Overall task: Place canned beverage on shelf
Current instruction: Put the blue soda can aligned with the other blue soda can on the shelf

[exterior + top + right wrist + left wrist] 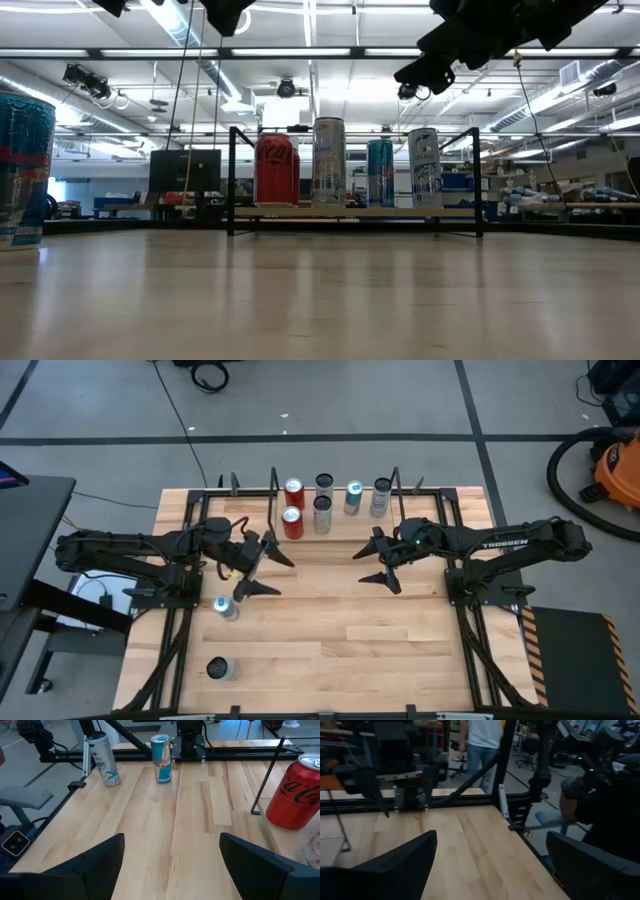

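Left end effector [262,566] spread wide, empty, hovering mid-surface. Right end effector [384,563] likewise agape, holding nothing. Six cans already upright on the shelf [250,491], among them a red can [292,522]. Two canned beverages [226,608] waiting near the left edge of the surface [340,640], probably next for pickup.

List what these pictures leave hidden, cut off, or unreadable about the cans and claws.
- Low view: left claw is cut by the top edge; only dark parts of it show.
- Low view: blue can is cut by the left edge.
- Right wrist view: red can is cut by the right edge.
- High view: labels on the shelf cans are too small to read.
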`<move>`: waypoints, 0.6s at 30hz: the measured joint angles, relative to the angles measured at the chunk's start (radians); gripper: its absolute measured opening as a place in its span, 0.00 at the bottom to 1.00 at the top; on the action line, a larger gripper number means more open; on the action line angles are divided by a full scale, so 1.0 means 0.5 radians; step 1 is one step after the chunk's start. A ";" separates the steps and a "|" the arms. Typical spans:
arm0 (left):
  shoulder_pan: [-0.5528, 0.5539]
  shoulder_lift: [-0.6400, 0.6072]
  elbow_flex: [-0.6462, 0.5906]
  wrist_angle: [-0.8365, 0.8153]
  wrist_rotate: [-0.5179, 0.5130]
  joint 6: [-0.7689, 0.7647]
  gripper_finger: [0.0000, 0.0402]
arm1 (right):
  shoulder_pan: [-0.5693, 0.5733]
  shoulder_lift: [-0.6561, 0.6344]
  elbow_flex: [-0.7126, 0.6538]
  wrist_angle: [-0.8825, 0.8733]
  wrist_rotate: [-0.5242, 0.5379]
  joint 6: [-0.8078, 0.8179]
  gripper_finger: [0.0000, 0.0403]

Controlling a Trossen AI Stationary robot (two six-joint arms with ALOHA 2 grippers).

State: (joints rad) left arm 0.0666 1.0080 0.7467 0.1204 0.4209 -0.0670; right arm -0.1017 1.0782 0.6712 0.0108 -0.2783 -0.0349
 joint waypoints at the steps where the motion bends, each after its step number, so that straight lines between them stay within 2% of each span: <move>1: 0.000 0.000 0.000 -0.001 -0.024 -0.001 0.94 | 0.000 0.000 0.000 -0.001 0.000 -0.001 0.83; 7: 0.000 0.000 0.000 0.005 -0.093 -0.003 0.94 | 0.000 0.000 0.000 -0.008 0.000 -0.004 0.83; 11: 0.000 0.037 -0.001 -0.010 -0.205 -0.159 0.94 | 0.000 0.000 0.000 -0.009 0.000 -0.003 0.83; 18: -0.030 0.057 0.002 -0.016 -0.208 -0.342 0.94 | 0.000 0.000 0.000 -0.011 0.001 -0.003 0.83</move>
State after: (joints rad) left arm 0.0516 1.0367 0.7475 0.1122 0.3168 -0.2378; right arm -0.1017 1.0782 0.6712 0.0054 -0.2779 -0.0364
